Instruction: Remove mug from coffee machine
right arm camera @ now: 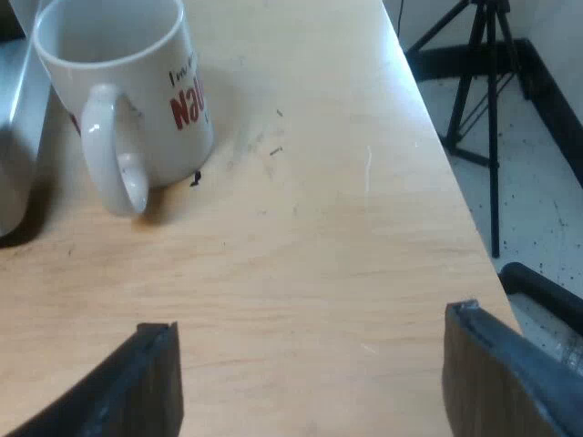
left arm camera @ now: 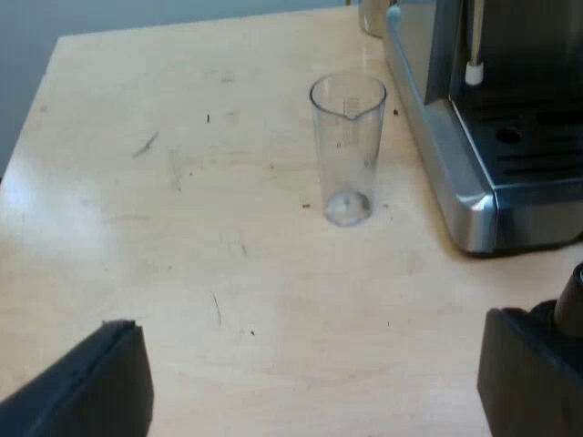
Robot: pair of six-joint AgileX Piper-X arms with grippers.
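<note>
A white mug [right arm camera: 127, 86] with red lettering stands upright on the wooden table [right arm camera: 310, 237], its handle turned toward my right gripper [right arm camera: 310, 373]. The mug rests beside the metal edge of the espresso machine [right arm camera: 14, 137], off its tray. My right gripper is open, a short way back from the mug, with nothing between its fingers. In the left wrist view my left gripper [left arm camera: 314, 382] is open over bare table, with nothing between its fingers. Ahead of it a clear measuring glass [left arm camera: 347, 150] stands upright close to the espresso machine [left arm camera: 492, 118] and its drip tray.
The table's edge [right arm camera: 446, 164] runs well away from the mug, with floor and a black tripod [right arm camera: 483, 82] beyond it. A white-tipped steam wand [left arm camera: 474, 55] hangs over the machine's drip tray. A pale object [left arm camera: 373, 16] stands behind the machine's corner.
</note>
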